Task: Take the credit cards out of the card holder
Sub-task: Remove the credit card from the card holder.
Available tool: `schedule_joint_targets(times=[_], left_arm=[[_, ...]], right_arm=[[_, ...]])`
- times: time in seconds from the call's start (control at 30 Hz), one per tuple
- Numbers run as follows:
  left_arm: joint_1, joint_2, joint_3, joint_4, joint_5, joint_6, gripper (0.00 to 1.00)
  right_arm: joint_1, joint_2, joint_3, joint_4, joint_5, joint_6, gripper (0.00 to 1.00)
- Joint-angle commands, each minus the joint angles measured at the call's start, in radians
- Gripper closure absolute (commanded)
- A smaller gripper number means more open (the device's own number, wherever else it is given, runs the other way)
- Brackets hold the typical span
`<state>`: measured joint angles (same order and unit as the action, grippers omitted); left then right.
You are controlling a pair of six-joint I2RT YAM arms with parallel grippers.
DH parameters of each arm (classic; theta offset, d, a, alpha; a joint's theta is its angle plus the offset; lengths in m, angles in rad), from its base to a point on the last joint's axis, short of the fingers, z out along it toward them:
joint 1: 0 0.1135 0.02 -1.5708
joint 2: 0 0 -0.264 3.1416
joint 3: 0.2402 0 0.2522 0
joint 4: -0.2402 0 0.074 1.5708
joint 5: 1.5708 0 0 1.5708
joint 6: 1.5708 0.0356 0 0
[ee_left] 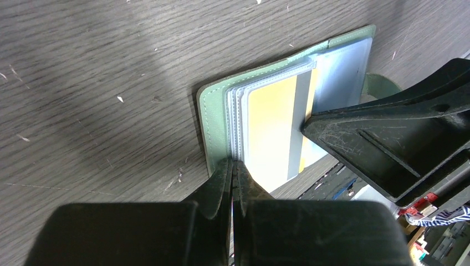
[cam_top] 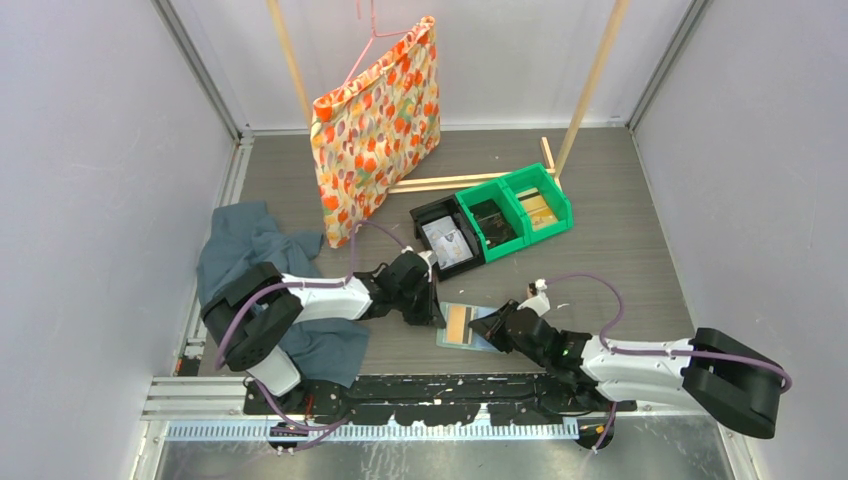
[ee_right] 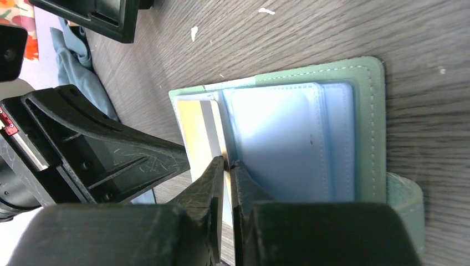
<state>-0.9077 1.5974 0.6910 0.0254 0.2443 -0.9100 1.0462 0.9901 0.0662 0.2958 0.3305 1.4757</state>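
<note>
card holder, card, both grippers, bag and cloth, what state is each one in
card holder, open, lying flat
card, yellow, lying on the holder's sleeves, not taken away yet
left gripper, shut, tips at the holder's edge
right gripper, closed on the card's edge, it seems
bag, hanging up
cloth, crumpled

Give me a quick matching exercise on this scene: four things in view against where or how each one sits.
1 card holder
2 floral bag
3 teal cloth
4 green bins

A hanging from a pink hanger
B crumpled at the left
C lying open and flat
D beside a black tray

Pairs: 1-C, 2-A, 3-B, 4-D
</note>
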Motion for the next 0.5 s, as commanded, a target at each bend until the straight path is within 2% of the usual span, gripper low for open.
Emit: schedule_joint_targets(times=[0.0,0.07,0.27,0.47], left_arm=[[-0.016,0.05,0.006,-0.007,-0.011,0.011,0.99],[-0.016,0.052,0.008,-0.007,-0.011,0.011,1.0],[-0.016,0.049,0.013,-0.022,-0.028,0.011,0.99],[-0.016,0.054,0.018,-0.067,-0.042,0.013,1.0]], right_arm=[[0.005,-0.031,-0.014,0.05,0.007,-0.014,0.94],[0.006,-0.044,-0.019,0.048,0.01,-0.01,0.99],[0.005,-0.108,-0.034,-0.004,0.026,-0.001,0.99],[0.005,-0.262,-0.062,-0.143,0.052,0.025,0.99]])
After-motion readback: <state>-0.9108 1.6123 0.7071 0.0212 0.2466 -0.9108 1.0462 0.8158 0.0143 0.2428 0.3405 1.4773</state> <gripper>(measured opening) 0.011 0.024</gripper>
